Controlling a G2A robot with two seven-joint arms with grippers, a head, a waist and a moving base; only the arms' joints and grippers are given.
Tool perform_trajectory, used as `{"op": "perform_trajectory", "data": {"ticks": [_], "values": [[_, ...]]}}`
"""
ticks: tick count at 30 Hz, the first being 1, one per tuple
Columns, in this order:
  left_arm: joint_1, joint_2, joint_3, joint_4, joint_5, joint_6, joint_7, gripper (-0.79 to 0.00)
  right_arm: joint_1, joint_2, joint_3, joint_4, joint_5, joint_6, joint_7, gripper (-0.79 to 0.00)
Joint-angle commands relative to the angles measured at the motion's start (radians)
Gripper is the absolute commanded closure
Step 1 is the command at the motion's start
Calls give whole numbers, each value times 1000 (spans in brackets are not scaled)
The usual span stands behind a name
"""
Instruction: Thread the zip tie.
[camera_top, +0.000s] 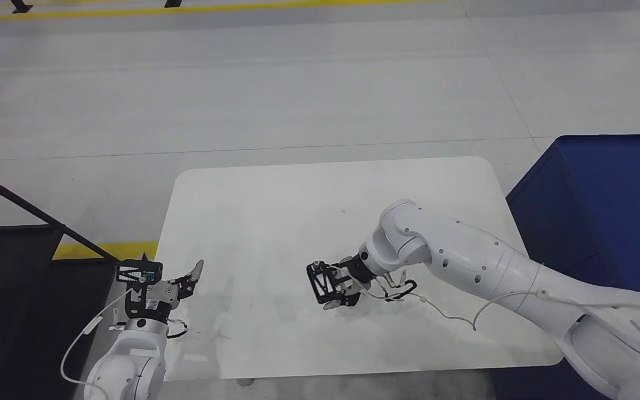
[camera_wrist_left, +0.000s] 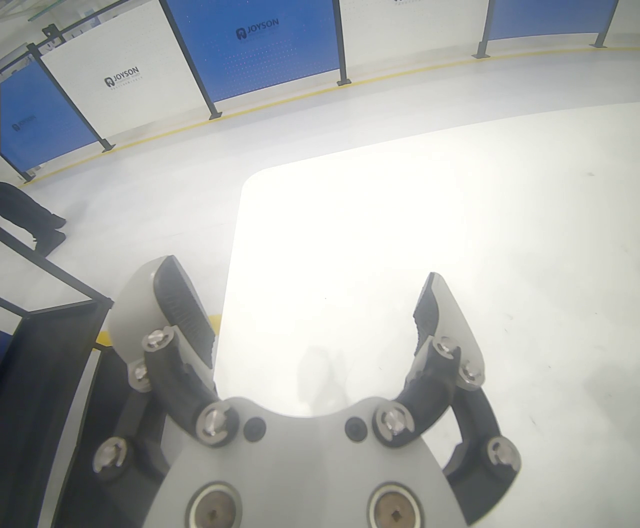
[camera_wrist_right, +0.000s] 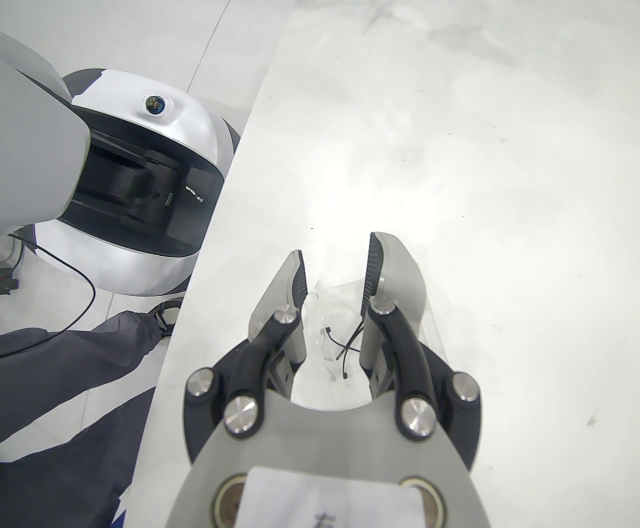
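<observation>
Nearest the robot, the left gripper (camera_top: 190, 280) (camera_wrist_left: 300, 270) sits at the counter's (camera_top: 300, 200) (camera_wrist_left: 400, 225) (camera_wrist_right: 450, 150) near left corner. Its fingers (camera_wrist_left: 182, 305) are spread wide apart with nothing between them. In the left wrist view one finger hangs out past the counter's left edge and the other is over the white top. Just beside that corner, off the counter, stands a black metal frame (camera_top: 40, 220) (camera_wrist_left: 50, 310). A little farther in, around the middle of the counter's near half, the right gripper (camera_top: 318, 284) (camera_wrist_right: 335, 247) is held low over the surface, pointing toward the left gripper and well apart from it. Its fingers (camera_wrist_right: 372, 270) are partly apart and clamp nothing. In the right wrist view a thin black strand that looks like the zip tie (camera_wrist_right: 344, 352) shows in the gap between these fingers, close to the palm, along with a faint clear shape. I cannot tell whether the strand lies on the counter or is a reflection in its glossy top. A blue box (camera_top: 590, 200) stands against the counter's right side. Beyond the counter lies pale grey floor with a yellow line (camera_top: 250, 8) (camera_wrist_left: 400, 75) across it. Farthest off stands a row of blue and white panels (camera_wrist_left: 260, 45) on black posts.
</observation>
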Motion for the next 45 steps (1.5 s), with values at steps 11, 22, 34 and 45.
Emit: {"op": "perform_trajectory", "data": {"ticks": [11,22,34,45], "values": [[13,-1,-31,-14,-19,-45,-44,0,-39,33,49,46,-83,7,-48,0],[14,-1,-32,-11,4,-34,-43,-785,0,36,44,25,8,51,228,0],[14,-1,-32,-11,4,-34,-43,-785,26,-81,-4,176,7,21,259,-163],[14,-1,-32,-11,4,-34,-43,-785,1,-201,-4,325,-22,0,238,-154]]}}
